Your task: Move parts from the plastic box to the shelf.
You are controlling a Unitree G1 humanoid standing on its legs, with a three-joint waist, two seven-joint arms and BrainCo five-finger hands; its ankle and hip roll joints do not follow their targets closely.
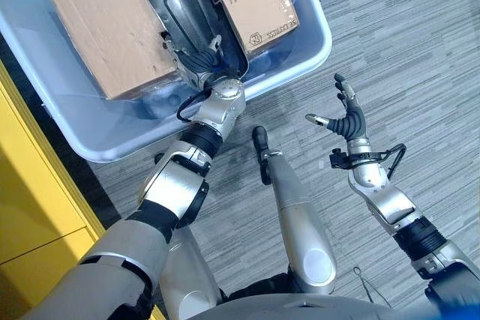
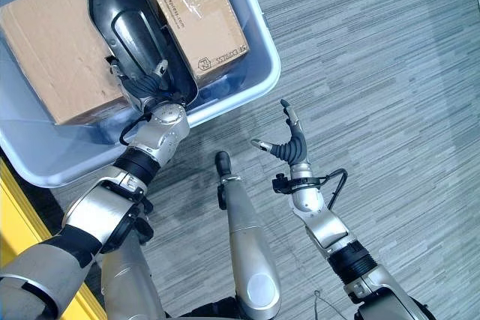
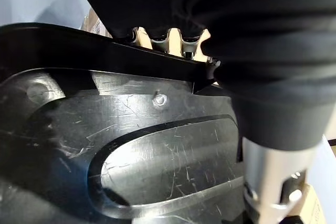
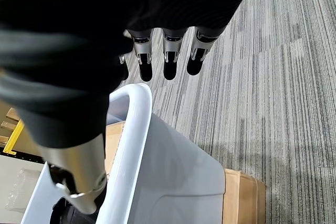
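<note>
**Open left hand about to close on black shell at the box rim**

A long, glossy black moulded plastic part, shaped like a pointed shell with a raised oval panel, lies slanted across two brown cardboard cartons inside the pale blue translucent plastic box. Its blunt end sits at the box's near rim, its pointed end reaches toward the far side.

The left hand is at that blunt end, over the near rim. In the left wrist view its fingertips show just above the part's edge; the hand is still open and not yet gripping the part, though the dark cover hides much of the hand.

The right hand hangs over the grey striped carpet, well apart from the box, fingers spread and relaxed, holding nothing. In the right wrist view its fingertips point out above the box's white rim.

A yellow cabinet-like surface stands beside the box on the robot's left.
</note>
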